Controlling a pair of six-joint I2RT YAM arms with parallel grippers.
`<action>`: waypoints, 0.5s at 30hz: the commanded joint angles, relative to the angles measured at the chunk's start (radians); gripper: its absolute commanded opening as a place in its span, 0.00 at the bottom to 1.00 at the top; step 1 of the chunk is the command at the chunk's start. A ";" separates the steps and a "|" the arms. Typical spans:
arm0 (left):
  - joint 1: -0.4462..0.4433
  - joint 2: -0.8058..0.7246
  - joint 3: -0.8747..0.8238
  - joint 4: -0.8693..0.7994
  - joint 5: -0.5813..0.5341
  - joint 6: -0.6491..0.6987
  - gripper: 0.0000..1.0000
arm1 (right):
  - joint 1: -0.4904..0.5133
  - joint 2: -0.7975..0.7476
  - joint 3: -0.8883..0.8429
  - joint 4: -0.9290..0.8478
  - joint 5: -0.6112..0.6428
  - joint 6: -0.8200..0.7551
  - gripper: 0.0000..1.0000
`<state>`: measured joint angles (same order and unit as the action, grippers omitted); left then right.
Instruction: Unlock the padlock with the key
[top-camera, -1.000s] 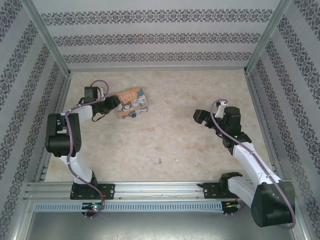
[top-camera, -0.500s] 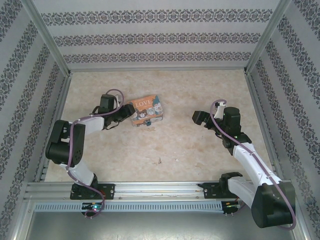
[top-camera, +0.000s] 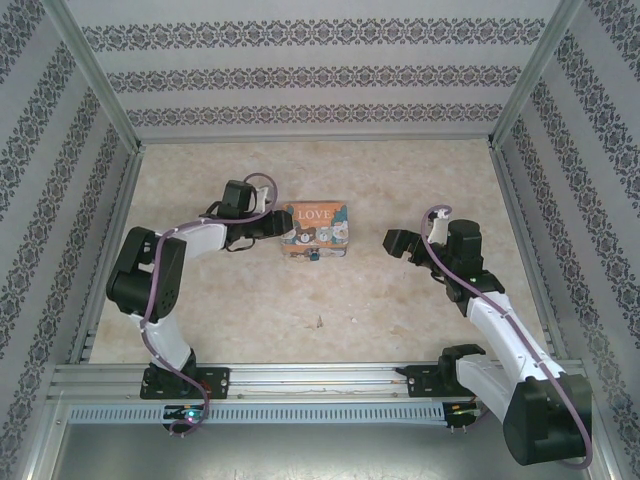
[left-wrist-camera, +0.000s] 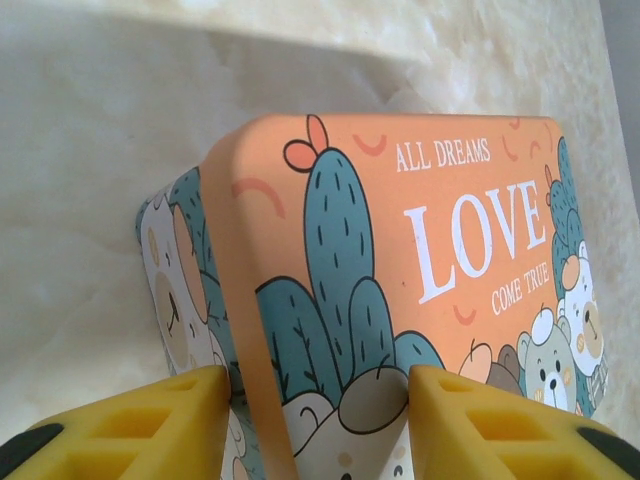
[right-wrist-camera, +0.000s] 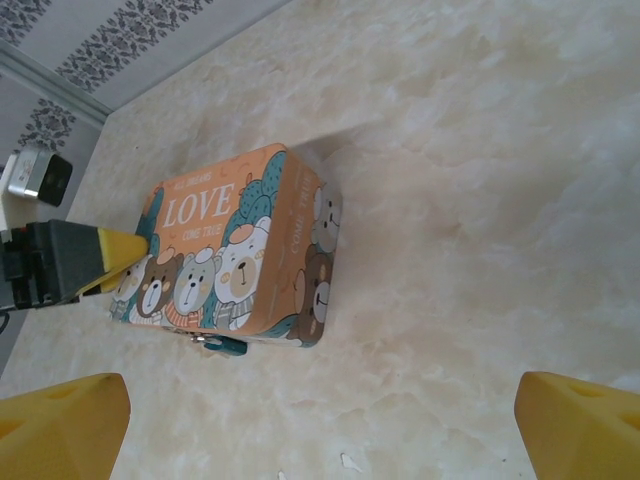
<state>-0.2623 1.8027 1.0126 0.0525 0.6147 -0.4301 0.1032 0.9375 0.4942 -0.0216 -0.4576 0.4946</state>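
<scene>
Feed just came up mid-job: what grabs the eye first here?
The orange rectangular LOVE box with cartoon bears sits near the middle of the marbled table, its left end pinched between the left arm's yellow fingers. A tiny teal padlock sits against the box's near side. The right arm's fingers stand wide open, apart from the box, off to its right.
</scene>
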 joint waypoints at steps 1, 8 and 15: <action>-0.025 0.065 0.052 -0.227 0.046 0.200 0.48 | 0.016 -0.013 -0.008 -0.009 -0.037 -0.005 0.98; -0.026 0.155 0.190 -0.307 0.088 0.311 0.47 | 0.027 0.013 0.007 -0.018 -0.044 0.007 0.98; -0.026 0.241 0.305 -0.332 0.105 0.333 0.48 | 0.044 0.019 0.006 -0.027 -0.026 0.023 0.98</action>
<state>-0.2695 1.9835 1.2999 -0.1696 0.7444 -0.1585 0.1345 0.9562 0.4942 -0.0380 -0.4805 0.5022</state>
